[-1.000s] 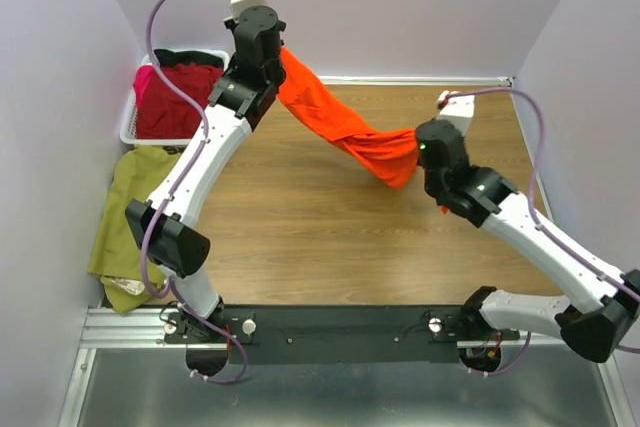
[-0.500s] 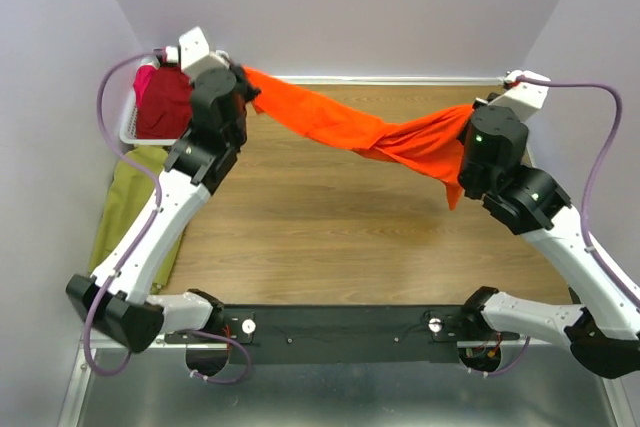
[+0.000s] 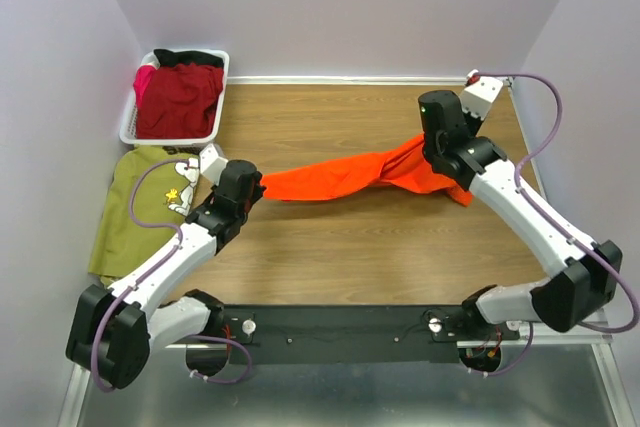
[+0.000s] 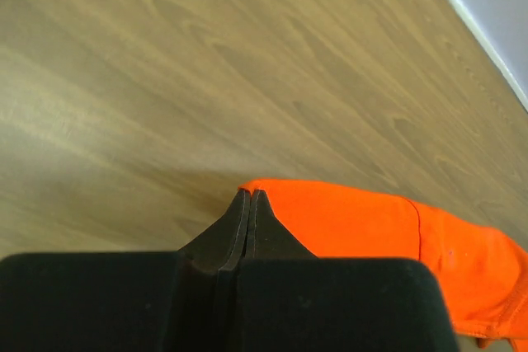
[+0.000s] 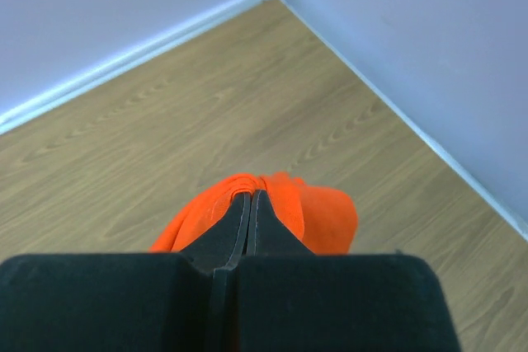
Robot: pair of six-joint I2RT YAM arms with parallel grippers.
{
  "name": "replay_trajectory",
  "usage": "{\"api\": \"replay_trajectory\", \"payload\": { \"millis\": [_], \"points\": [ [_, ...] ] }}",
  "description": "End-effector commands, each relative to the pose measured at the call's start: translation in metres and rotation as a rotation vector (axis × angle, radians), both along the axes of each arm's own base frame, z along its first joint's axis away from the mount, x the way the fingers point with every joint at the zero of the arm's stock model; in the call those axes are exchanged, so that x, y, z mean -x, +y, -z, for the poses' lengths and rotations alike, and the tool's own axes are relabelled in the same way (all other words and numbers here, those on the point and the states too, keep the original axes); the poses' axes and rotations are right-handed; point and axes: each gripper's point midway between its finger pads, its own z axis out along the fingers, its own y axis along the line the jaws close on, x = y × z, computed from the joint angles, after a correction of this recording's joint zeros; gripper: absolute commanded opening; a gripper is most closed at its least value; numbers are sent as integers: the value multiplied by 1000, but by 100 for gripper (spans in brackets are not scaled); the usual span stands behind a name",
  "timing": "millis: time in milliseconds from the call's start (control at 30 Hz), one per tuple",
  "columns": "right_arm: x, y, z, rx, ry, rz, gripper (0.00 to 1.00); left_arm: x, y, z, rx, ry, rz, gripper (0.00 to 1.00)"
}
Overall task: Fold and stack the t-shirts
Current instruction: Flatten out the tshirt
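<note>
— What has each pincer got hold of?

— The left pincer [image 4: 250, 196] is clamped tight on one end of the orange t-shirt [image 3: 340, 175]. Its wrist view shows the jaws pressed together with orange cloth spreading out to the right of the tips. The right pincer [image 5: 250, 195] is closed the same way on the other end, with a bunch of orange fabric under and beyond its tips.

— And where does the shirt lie?

— It runs as a twisted band between the two pincers, low over the wooden desk [image 3: 330, 247]. A loose flap hangs just past the right pincer.

— How does that differ from half a second ago?

— Then both arms were up and spread wide, and the shirt was stretched in the air from beside the white basket [image 3: 127, 132] across to the right wall. Now only the left pincer has dropped. The left one has come in toward the near edge, and the right one sits near the far right corner. The band is shorter and slacker.

— What is around the left pincer?

— The olive green t-shirt [image 3: 140, 207] with the cartoon-dog print lies just to its left. The dark red t-shirt [image 3: 180, 97] is in the basket, beyond and to the left.
</note>
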Motion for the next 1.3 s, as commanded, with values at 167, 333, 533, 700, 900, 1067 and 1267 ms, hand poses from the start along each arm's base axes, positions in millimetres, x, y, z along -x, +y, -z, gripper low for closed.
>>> {"api": "replay_trajectory", "payload": {
  "millis": [167, 333, 533, 700, 900, 1067, 1267],
  "points": [
    [-40, -15, 118, -179, 198, 46, 1, 9, 14, 47, 59, 73, -129, 0],
    [-57, 1, 168, -192, 314, -3, 1, 0, 15, 65, 28, 115, -144, 0],
    [-81, 14, 184, -189, 350, -39, 1, -17, 14, 70, 4, 128, -142, 0],
    [-94, 20, 202, -190, 385, -45, 1, -23, 21, 60, -23, 105, -149, 14],
    [-97, 25, 224, -200, 422, -48, 1, -26, 21, 48, -125, 66, -70, 55],
    [-102, 28, 229, -205, 428, -56, 1, -30, 0, 41, -218, 47, 53, 59],
    [-106, 31, 234, -204, 440, -67, 1, -28, -78, 13, -356, -65, 351, 59]
  ]
}}
